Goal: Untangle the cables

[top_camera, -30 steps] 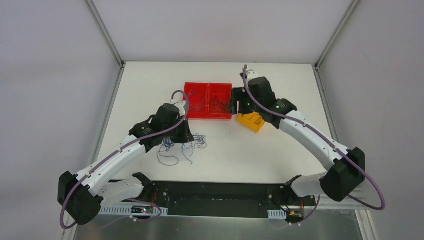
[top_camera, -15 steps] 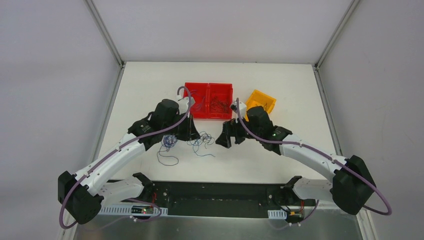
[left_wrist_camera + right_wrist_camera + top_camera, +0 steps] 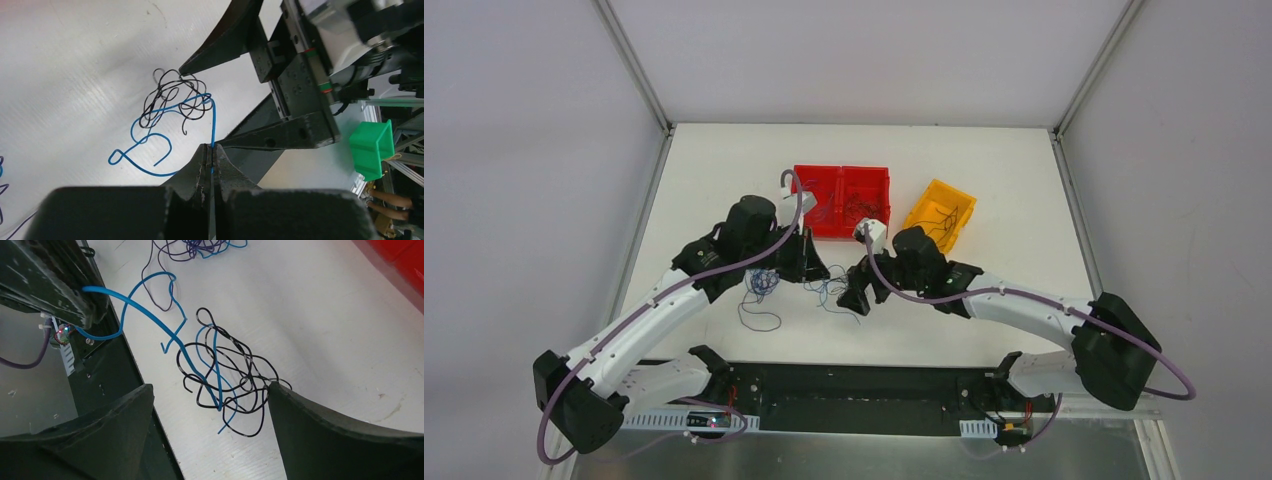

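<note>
My left gripper (image 3: 212, 148) is shut partway along a thin blue wire (image 3: 212, 120), held a little above the table. The blue wire runs into a small black tangle (image 3: 172, 100). My right gripper (image 3: 210, 387) is open, its jaws straddling that black tangle (image 3: 235, 365) with the blue wire (image 3: 150, 315) threaded through it. In the top view the left gripper (image 3: 814, 272) and right gripper (image 3: 856, 295) face each other closely with the wires (image 3: 829, 290) between them. A second bundle of blue and dark wires (image 3: 762, 283) lies to the left.
Two joined red bins (image 3: 841, 188) holding wires stand behind the grippers. A yellow bin (image 3: 939, 215) sits to their right. A loose dark wire loop (image 3: 759, 320) lies near the left arm. The black base rail (image 3: 854, 385) runs along the near edge.
My right arm has swung from the bins down and left to the wires and now straddles the black tangle. My left gripper has shifted slightly, still holding the blue wire.
</note>
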Controlling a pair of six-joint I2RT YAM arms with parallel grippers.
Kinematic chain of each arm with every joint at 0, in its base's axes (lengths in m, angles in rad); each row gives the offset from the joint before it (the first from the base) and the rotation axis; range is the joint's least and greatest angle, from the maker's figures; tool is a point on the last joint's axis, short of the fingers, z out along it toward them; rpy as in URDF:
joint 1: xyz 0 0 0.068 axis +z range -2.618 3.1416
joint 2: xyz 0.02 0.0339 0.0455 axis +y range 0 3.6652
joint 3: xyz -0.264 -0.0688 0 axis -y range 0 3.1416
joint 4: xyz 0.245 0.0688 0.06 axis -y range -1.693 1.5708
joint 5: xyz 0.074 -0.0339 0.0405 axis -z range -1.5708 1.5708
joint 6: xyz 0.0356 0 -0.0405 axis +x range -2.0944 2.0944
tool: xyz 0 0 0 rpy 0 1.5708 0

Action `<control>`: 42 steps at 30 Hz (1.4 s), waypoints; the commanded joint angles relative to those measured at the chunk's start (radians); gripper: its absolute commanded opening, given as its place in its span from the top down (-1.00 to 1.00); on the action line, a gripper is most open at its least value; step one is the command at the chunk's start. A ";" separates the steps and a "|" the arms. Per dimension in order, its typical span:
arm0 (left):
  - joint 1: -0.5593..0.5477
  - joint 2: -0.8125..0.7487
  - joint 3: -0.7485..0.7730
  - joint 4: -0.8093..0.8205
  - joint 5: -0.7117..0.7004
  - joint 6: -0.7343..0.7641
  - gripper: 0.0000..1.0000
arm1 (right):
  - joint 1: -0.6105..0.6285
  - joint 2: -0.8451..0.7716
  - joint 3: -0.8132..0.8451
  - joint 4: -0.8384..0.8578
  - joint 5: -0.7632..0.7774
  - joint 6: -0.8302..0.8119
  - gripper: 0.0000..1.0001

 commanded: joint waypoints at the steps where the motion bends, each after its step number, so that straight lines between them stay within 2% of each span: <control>1: -0.002 -0.050 0.056 0.033 0.056 0.011 1.00 | 0.033 0.013 0.010 0.069 0.029 -0.065 -0.75; 3: -0.002 -0.060 0.063 0.033 0.069 0.005 1.00 | 0.041 0.015 0.009 0.069 0.048 -0.069 -0.71; 8: -0.002 -0.077 0.074 0.033 0.075 -0.011 1.00 | 0.043 0.027 0.015 0.073 0.082 -0.069 -0.30; 10: -0.002 -0.081 0.080 0.029 0.069 -0.013 1.00 | 0.044 0.028 0.014 0.075 0.102 -0.064 0.13; 12: -0.002 -0.086 0.082 0.010 0.033 -0.015 1.00 | 0.044 0.021 0.011 0.074 0.125 -0.050 0.77; 13: -0.002 -0.088 0.084 -0.004 -0.001 -0.016 1.00 | 0.044 0.018 0.009 0.072 0.142 -0.040 1.00; 15: -0.002 -0.093 0.087 -0.048 -0.102 -0.019 1.00 | 0.044 0.008 0.000 0.061 0.171 -0.027 1.00; 17: -0.001 -0.097 0.096 -0.118 -0.294 -0.027 1.00 | 0.044 -0.010 -0.027 0.060 0.212 -0.011 1.00; 21: 0.012 -0.094 0.131 -0.296 -0.669 -0.087 1.00 | 0.032 -0.029 -0.057 0.041 0.386 0.046 1.00; 24: 0.048 -0.105 0.126 -0.386 -0.839 -0.146 1.00 | -0.008 -0.036 -0.035 -0.027 0.532 0.135 1.00; 30: 0.125 -0.166 0.069 -0.421 -0.900 -0.203 1.00 | -0.145 -0.078 0.051 -0.236 0.738 0.306 1.00; 32: 0.129 -0.172 0.060 -0.420 -0.899 -0.208 1.00 | -0.179 -0.095 0.079 -0.272 0.719 0.316 1.00; 39: 0.131 -0.166 0.058 -0.431 -0.905 -0.212 1.00 | -0.186 -0.093 0.176 -0.313 0.656 0.289 1.00; 42: 0.132 -0.173 0.060 -0.454 -0.959 -0.229 1.00 | -0.190 -0.070 0.237 -0.369 0.750 0.300 1.00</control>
